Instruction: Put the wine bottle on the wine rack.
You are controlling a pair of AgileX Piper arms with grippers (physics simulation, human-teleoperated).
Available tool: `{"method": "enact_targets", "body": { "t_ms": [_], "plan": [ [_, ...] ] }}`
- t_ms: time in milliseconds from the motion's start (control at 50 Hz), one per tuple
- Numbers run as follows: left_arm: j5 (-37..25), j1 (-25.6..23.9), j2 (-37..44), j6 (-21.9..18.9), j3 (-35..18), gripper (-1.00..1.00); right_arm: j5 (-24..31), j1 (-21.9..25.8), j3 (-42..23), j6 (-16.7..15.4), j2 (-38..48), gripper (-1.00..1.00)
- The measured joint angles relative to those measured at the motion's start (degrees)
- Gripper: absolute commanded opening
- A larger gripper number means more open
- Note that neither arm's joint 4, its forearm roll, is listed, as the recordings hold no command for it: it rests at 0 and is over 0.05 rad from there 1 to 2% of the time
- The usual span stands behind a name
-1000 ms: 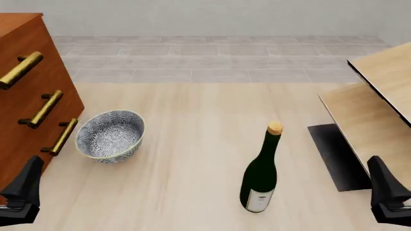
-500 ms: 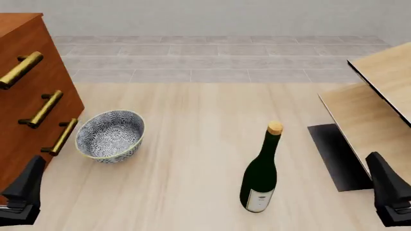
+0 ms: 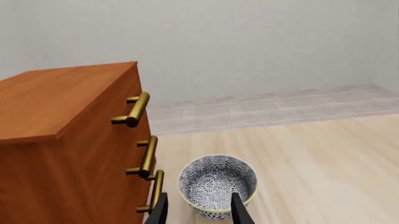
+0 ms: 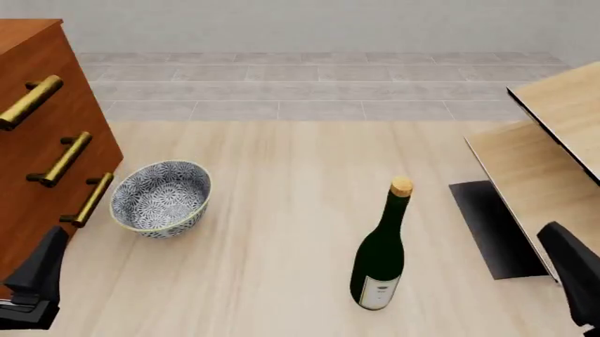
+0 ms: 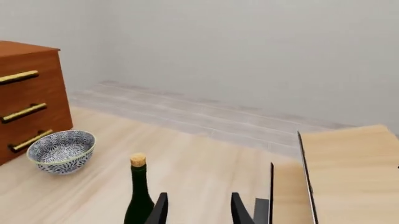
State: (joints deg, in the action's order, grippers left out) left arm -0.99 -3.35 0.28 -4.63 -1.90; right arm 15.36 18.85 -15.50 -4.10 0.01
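Observation:
The wine bottle [image 4: 380, 261] is dark green with a tan cork and a white label. It stands upright on the table, right of centre, and also shows in the right wrist view [image 5: 138, 198]. The wine rack [image 4: 535, 172], light wood slanted panels on a black base, stands at the right edge and shows in the right wrist view [image 5: 339, 172]. My right gripper [image 4: 572, 270] is open and empty at the near right, in front of the rack and right of the bottle; its fingers [image 5: 160, 212] stand apart. My left gripper [image 4: 39, 270] is open and empty at the near left.
A reddish-brown drawer cabinet [image 4: 38, 140] with brass handles stands at the left, also in the left wrist view [image 3: 68, 140]. A blue-patterned bowl [image 4: 161, 198] sits beside it, just beyond my left gripper [image 3: 199, 214].
My right gripper has shifted slightly to the right and down toward the frame's corner. The left arm, the bottle and the bowl have not moved.

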Motion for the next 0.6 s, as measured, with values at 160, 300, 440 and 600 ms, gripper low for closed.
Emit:
{"method": "enact_targets", "body": {
  "t_ms": [160,300,440,600],
  "plan": [
    [0.33,-0.08,-0.08,-0.91,0.13,1.00,1.97,3.56,-1.58,0.18,0.00,1.00],
    [0.50,-0.01,-0.14,-1.37,0.11,1.00,3.03,6.53,-2.28,-0.10,0.00,1.00],
    [0.56,0.13,-0.17,-1.61,0.02,1.00,3.11,8.78,-2.10,-0.45,0.04,1.00],
    [0.55,0.33,-0.20,-1.81,-0.11,1.00,0.81,10.59,-1.13,-0.68,1.68,1.00]
  ]
}}
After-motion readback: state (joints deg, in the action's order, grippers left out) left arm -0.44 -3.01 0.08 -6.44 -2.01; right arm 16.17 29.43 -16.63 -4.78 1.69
